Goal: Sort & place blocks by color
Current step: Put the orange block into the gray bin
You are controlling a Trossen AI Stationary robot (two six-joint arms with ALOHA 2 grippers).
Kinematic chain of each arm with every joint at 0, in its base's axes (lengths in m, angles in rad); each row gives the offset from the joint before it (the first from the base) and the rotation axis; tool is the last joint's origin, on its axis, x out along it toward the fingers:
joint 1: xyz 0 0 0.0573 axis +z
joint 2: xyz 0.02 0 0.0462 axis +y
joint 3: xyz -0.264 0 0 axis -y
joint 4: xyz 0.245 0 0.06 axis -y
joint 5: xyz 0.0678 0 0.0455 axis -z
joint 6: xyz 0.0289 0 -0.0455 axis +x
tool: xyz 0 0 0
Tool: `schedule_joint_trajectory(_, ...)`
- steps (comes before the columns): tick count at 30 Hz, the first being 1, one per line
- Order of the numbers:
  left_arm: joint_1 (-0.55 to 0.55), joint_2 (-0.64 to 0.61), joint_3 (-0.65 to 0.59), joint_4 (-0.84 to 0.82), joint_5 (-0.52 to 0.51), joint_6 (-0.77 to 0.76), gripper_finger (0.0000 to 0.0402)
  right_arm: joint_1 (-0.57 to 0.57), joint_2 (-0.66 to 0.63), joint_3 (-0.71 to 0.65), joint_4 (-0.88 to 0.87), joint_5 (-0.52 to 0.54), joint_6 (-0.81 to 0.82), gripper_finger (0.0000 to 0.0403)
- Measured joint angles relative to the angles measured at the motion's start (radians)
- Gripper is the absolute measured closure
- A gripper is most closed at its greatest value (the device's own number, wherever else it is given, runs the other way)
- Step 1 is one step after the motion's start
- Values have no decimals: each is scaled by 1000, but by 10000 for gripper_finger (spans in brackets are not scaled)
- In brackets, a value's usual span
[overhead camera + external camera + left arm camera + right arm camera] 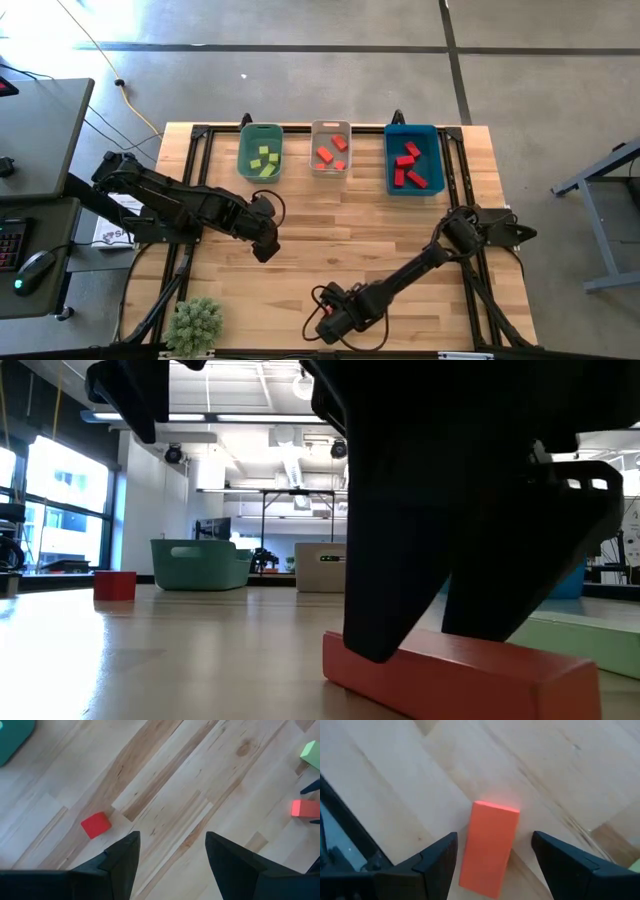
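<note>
The wooden table (330,235) is serving as the landmark here. Over its left-centre part, the left gripper (171,851) is hovering with its jaws standing open and empty; a small red cube (95,824) is lying on the boards just ahead of its fingers.

Along the table's far edge three bins are sitting in a row: the green bin (260,152) is holding yellow-green blocks (264,160), the white bin (330,147) is holding orange-red blocks (330,153), and the blue bin (414,159) is holding deep red blocks (410,167).

Near the table's front edge, the right gripper (494,854) is reaching low with jaws spread wide, straddling an orange-red bar (489,849) that is lying flat on the wood, not yet clamped. A yellow-green block (575,642) is lying just beside that bar.
</note>
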State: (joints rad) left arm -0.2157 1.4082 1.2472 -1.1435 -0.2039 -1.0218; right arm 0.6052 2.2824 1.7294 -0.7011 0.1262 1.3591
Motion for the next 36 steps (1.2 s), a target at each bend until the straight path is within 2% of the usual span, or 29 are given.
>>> schedule_joint_trajectory(12, 0, 0, 0, 21, -4, 3, 188, -4, 7, -2, -61, 9, 56, 153)
schedule_joint_trajectory(25, 0, 0, 0, 21, -18, 23, 188, -9, 7, -6, -112, 8, 48, 257)
schedule_joint_trajectory(36, 0, 0, 0, 19, -17, 85, 188, -17, 3, -6, -115, 4, 30, 295)
